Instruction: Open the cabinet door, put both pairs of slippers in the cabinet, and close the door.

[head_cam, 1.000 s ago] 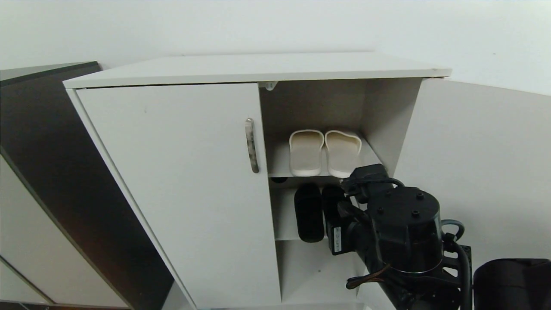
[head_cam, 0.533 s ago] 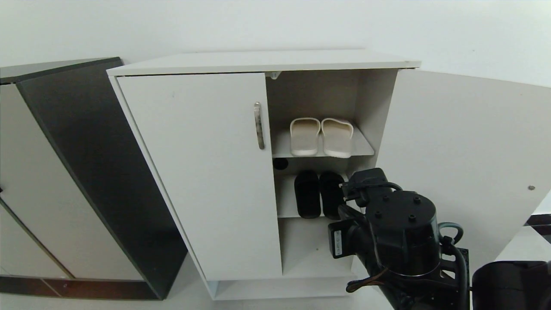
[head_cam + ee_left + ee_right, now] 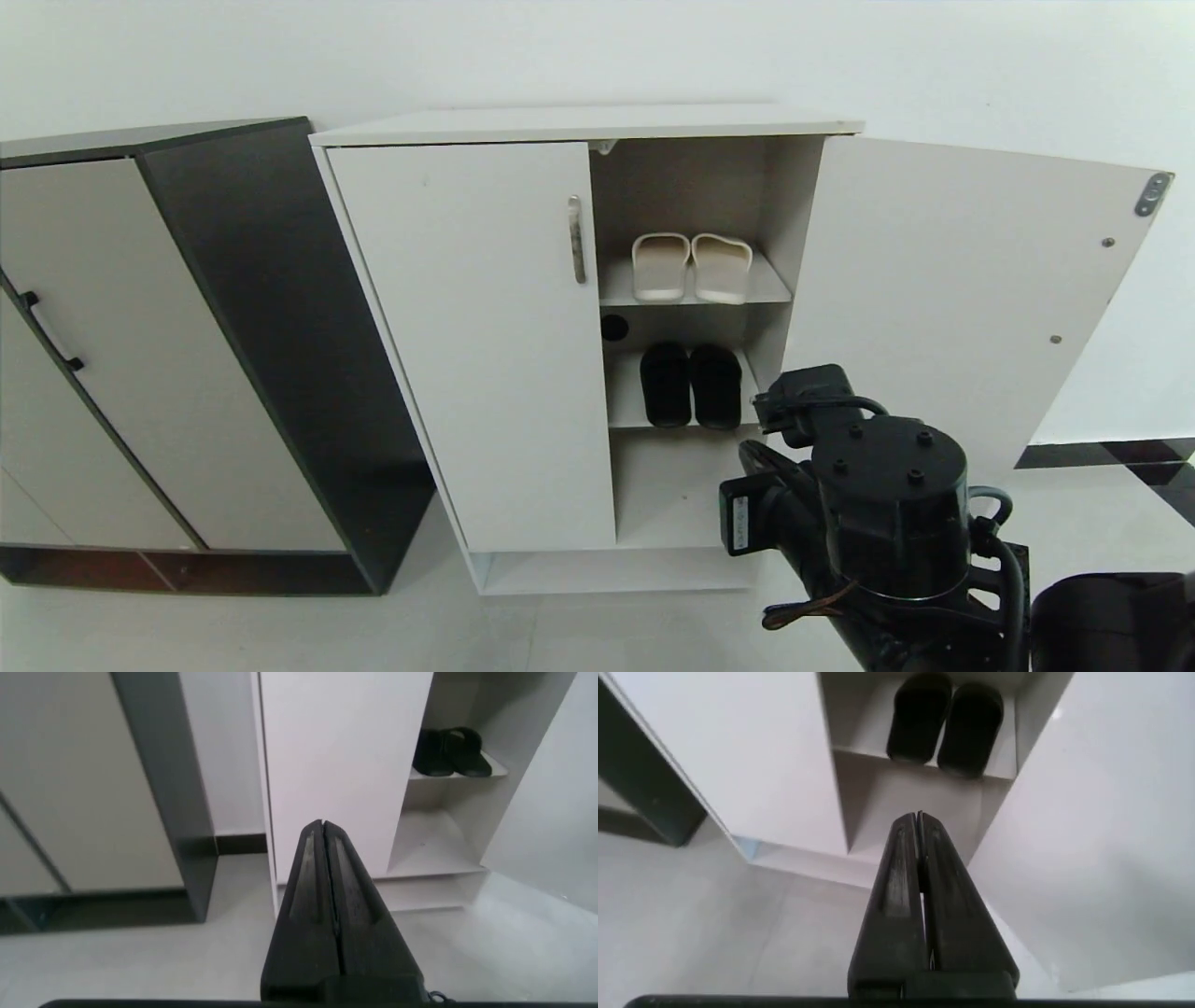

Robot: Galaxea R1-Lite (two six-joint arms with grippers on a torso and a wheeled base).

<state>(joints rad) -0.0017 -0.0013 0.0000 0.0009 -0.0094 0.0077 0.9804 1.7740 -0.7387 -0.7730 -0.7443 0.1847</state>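
White two-door wooden cabinet [image 3: 579, 122]: right door [image 3: 943, 299] swung wide, left door [image 3: 476, 345] closed. Cream slide slippers [image 3: 692, 268] sit side by side on its upper shelf, black slide slippers [image 3: 692, 385] on the shelf below. Left gripper [image 3: 321, 831] and right gripper [image 3: 920, 821], jaws pressed together, hang before the cabinet.

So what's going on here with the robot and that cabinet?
A two-armed robot is putting slippers away in a white cabinet. Its right door stands wide open and the left door is shut. The cream slippers sit on the upper shelf, the black slippers on the shelf below. The left hand and the right hand are shut, empty and clear of the cabinet. Only closing the door remains.
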